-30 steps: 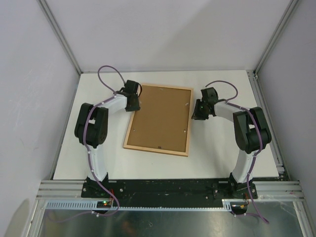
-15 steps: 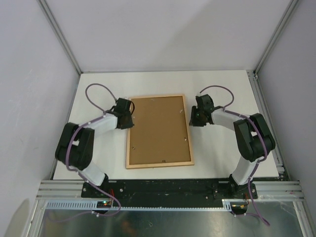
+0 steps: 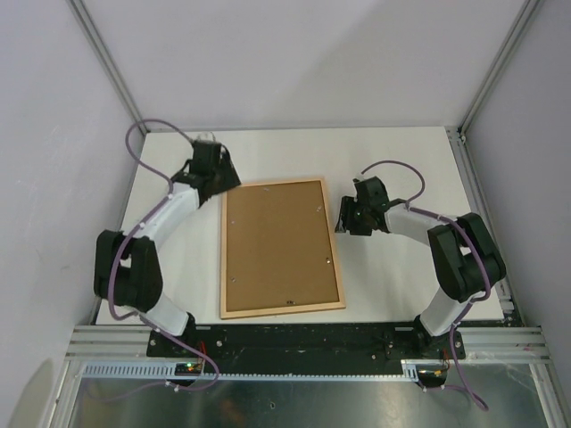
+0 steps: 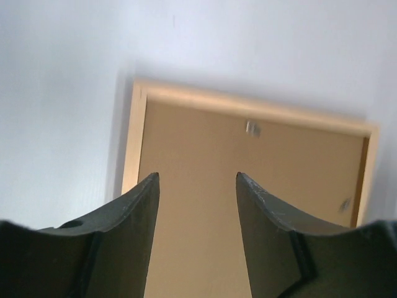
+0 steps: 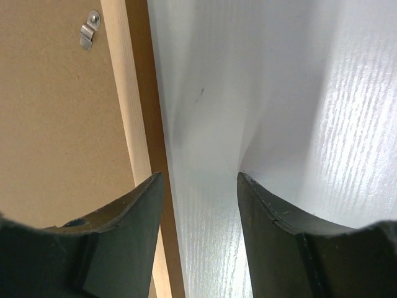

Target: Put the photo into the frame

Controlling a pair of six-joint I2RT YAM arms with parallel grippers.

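The frame (image 3: 285, 309) lies back up on the white table, pale wood rails around a brown backing board (image 3: 278, 245). The photo is hidden. My left gripper (image 3: 225, 181) hovers at the frame's far left corner. In the left wrist view it (image 4: 197, 177) is open, with the backing board (image 4: 248, 167), the pale rail (image 4: 248, 107) and the white table showing between and beyond its fingers. My right gripper (image 3: 343, 219) sits just off the frame's right rail. In the right wrist view it (image 5: 200, 177) is open over bare table, with the rail (image 5: 127, 112) beside its left finger.
Small metal clips (image 5: 90, 28) hold the backing board in the frame. The white table (image 3: 401, 276) is walled by pale panels, with aluminium posts at the corners. A black mounting rail (image 3: 303, 341) runs along the near edge.
The frame slid toward the near edge and turned to lean the other way. My left gripper moved to the frame's far left corner. Both grippers opened wider.
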